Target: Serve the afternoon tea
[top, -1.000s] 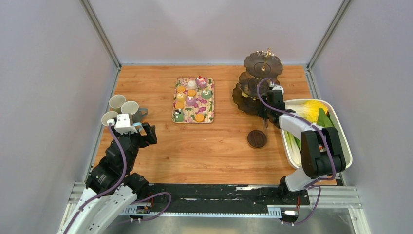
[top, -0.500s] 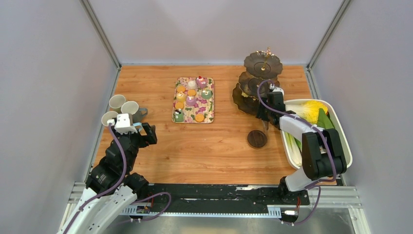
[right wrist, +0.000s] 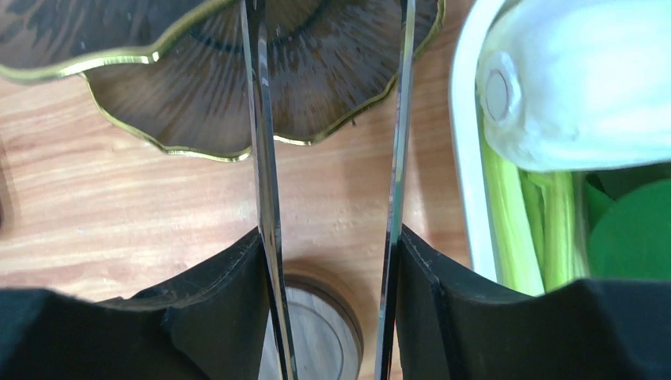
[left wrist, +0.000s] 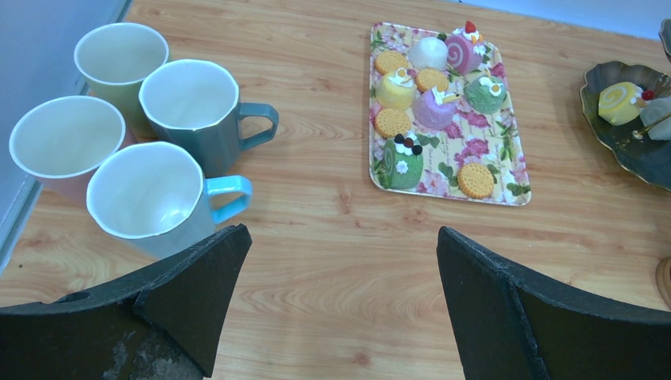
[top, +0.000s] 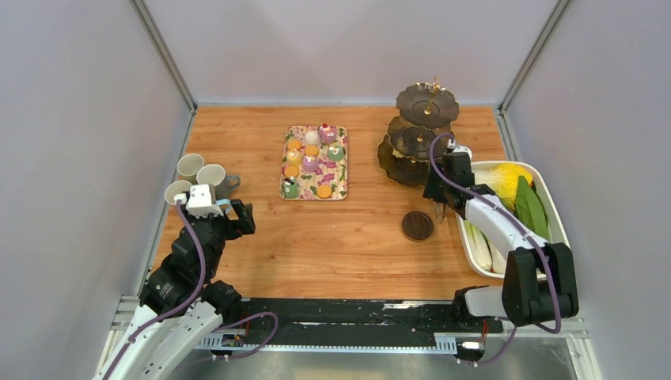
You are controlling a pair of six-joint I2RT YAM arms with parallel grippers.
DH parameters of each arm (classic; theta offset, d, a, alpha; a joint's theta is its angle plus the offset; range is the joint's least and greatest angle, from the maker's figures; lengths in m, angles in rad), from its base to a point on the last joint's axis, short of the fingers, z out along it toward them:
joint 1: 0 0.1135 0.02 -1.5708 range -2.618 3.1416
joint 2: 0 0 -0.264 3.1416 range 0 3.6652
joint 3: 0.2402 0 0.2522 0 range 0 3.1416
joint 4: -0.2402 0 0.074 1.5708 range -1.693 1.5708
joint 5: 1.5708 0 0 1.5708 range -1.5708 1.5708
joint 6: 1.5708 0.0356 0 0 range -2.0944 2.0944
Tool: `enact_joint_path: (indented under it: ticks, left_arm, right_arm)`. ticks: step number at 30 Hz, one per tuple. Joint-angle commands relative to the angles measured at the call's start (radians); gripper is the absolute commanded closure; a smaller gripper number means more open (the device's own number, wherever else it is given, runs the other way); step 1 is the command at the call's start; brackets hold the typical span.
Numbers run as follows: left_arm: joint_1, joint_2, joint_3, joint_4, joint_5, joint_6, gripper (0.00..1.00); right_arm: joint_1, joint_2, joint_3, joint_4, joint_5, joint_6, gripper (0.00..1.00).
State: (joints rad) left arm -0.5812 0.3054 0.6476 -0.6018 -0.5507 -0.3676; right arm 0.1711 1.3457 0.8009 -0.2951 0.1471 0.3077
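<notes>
Cakes [left wrist: 431,107] fill the floral tray [left wrist: 518,162] (some on the stand [left wrist: 633,146]); left pincer spread, holding nothing, right one holding metal tongs.

– What sits at the right edge of the wooden table [top: 356,245]?

– A white tub [top: 472,247]; it holds vegetables; a yellow one [top: 506,176] at the far end, a green leaf [top: 528,207] in the middle, pale green stalks [top: 477,237] along the near left wall.

– And toward the middle?

– A floral tray [top: 340,191]; it lies flat, well apart from the tub.
</notes>
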Motion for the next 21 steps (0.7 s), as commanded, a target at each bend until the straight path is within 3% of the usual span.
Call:
enact_joint_path:
  ticks: [1, 7, 13, 21]
  left_arm:
    - [-0.001, -0.005, -0.008, 0.027, 0.008, 0.018, 0.00]
    - [-0.002, -0.002, -0.009, 0.030, 0.010, 0.019, 0.00]
    - [-0.002, 0.002, -0.009, 0.031, 0.016, 0.019, 0.00]
    - [-0.002, 0.004, -0.009, 0.031, 0.016, 0.019, 0.00]
  right_arm:
    - [-0.004, -0.071, 0.012, -0.135, -0.006, -0.002, 0.45]
    - [0.014, -0.143, 0.019, -0.260, -0.055, 0.036, 0.47]
    - [0.106, -0.209, 0.050, -0.314, -0.081, 0.074, 0.50]
    - [0.365, -0.174, 0.139, -0.333, -0.038, 0.149, 0.52]
